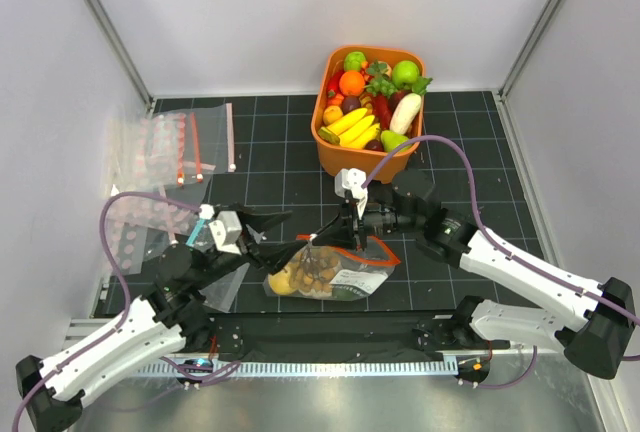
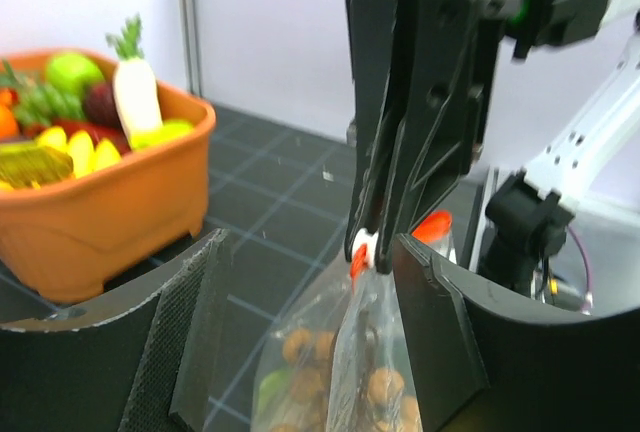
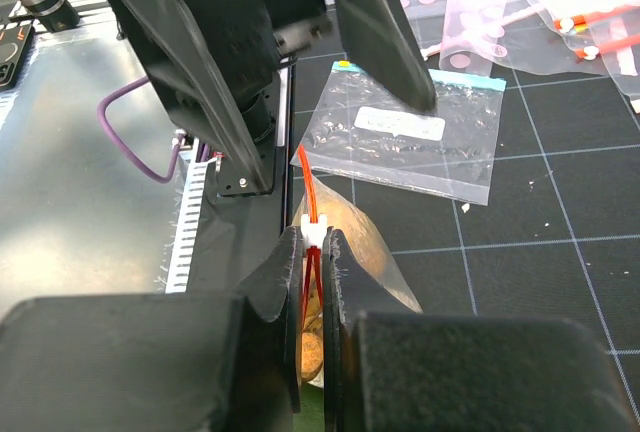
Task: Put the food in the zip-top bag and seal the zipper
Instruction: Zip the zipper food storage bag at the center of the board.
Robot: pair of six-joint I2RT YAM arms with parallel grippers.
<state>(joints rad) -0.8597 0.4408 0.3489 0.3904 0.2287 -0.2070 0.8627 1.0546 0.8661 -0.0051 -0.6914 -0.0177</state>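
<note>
1. The zip-top bag [image 1: 345, 274] lay on the black gridded bench [image 1: 480, 152], at 6 o'clock from the orange basket [image 1: 370, 142] of toy produce.
2. Inside the bag were a cluster of brown balls [image 2: 385, 387] and a yellow fruit [image 1: 285, 279]. The fruit sat at the bag's 9 o'clock end.
3. The right end effector [image 3: 315, 252] was clamped together on the red-orange zipper [image 3: 303, 182], pinching the strip between its fingers and lifting that edge off the bench.
4. The left end effector [image 2: 312, 247] had its fingers wide apart, one on each side of the raised bag mouth, gripping nothing.
5. A flat teal-strip bag [image 3: 405, 132] lay apart, at 9 o'clock from the filled bag in the overhead view.
</note>
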